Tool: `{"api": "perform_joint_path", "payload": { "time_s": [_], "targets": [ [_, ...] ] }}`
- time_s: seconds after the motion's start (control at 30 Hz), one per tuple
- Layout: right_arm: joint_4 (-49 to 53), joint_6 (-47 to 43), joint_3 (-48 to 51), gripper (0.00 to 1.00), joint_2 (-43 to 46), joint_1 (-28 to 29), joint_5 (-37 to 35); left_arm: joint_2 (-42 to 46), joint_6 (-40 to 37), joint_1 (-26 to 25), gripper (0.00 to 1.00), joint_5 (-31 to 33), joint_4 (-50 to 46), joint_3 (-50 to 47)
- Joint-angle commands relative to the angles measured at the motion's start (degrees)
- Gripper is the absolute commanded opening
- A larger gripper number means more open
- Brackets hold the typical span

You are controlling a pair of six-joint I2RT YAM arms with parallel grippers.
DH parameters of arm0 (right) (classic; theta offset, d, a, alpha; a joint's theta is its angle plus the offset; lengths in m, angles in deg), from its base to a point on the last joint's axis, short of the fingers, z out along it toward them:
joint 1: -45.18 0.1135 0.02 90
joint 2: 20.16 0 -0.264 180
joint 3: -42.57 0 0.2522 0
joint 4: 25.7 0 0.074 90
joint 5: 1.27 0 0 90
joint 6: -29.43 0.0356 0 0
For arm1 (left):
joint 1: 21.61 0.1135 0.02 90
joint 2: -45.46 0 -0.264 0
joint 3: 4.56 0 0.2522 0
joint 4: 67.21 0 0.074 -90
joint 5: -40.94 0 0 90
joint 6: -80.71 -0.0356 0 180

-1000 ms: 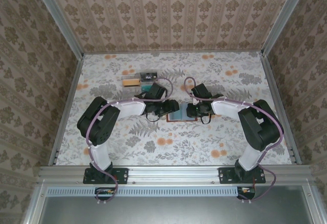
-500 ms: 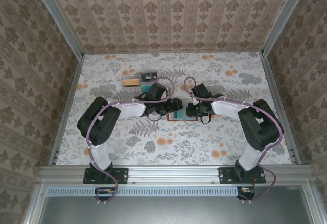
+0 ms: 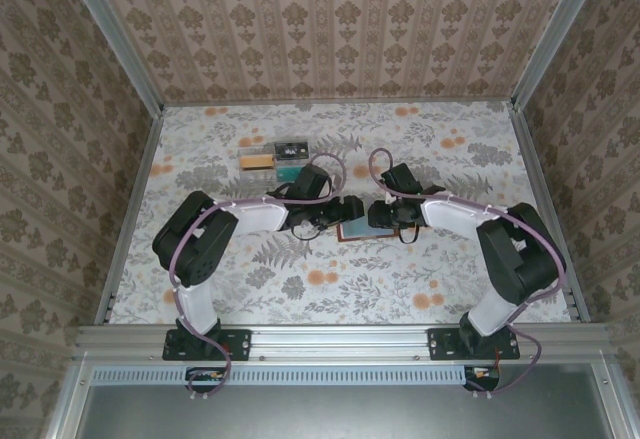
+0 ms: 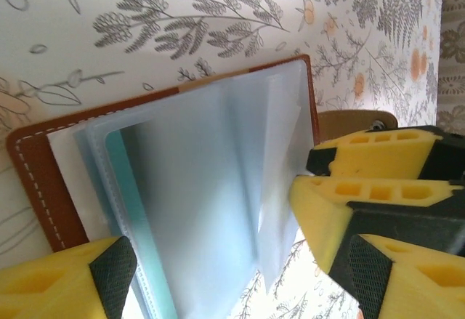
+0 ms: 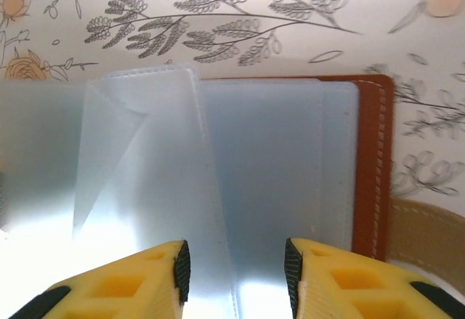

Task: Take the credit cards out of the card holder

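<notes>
Flowered cloth covers the table [image 3: 420,279], and patterned wallpaper [image 3: 330,19] lines the 3 walls around it. From above, the 2 arms reach inward and meet near the middle of the table, over the card holder [image 3: 358,230], which lies flat and open. At the back left, well apart from it, stands a clear plastic tray [image 3: 275,154].

The left claw [image 3: 343,209] hangs over the left part of the holder. Its wrist camera shows the 2 yellow fingers [image 4: 65,283] spread wide, one on each side of the open pages and pinching nothing. Below them the brown leather cover with white stitching frames a stack of clear plastic sleeves [image 4: 218,174]. A teal-edged card [image 4: 131,210] sits inside 1 sleeve.

The right claw [image 3: 378,215] hangs over the right part of the holder. In its wrist view the fingers [image 5: 123,286] stand partly apart above the sleeves, with bare plastic showing in the gap and no grip on it. 1 sleeve is folded over at a slant. A tan clasp tab [image 5: 429,232] sticks out past the leather edge.
</notes>
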Motion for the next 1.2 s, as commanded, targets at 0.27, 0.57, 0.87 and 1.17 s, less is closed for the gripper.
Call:
{"api": "perform_joint_path", "payload": {
  "time_s": [0.27, 0.57, 0.87, 1.17],
  "targets": [
    [3.1, 2.4, 4.4, 0.46, 5.1, -2.5, -6.7, -0.6, -1.1, -0.8, 0.81, -1.5, 0.7, 1.4],
    [-0.7, 2.9, 4.9, 0.39, -1.1, -4.1, 1.4, -3.0, -0.7, -0.8, 0.81, -2.2, -0.6, 2.2],
    [-0.4, 2.7, 4.6, 0.38, -1.3, -4.1, 1.8, -3.3, -1.0, -0.8, 0.8, -1.0, -2.6, 2.6],
    [-1.1, 2.9, 4.5, 0.32, -2.2, -4.1, 2.7, -0.1, -2.1, -0.5, 0.8, 2.6, -5.8, 2.1]
  ]
}}
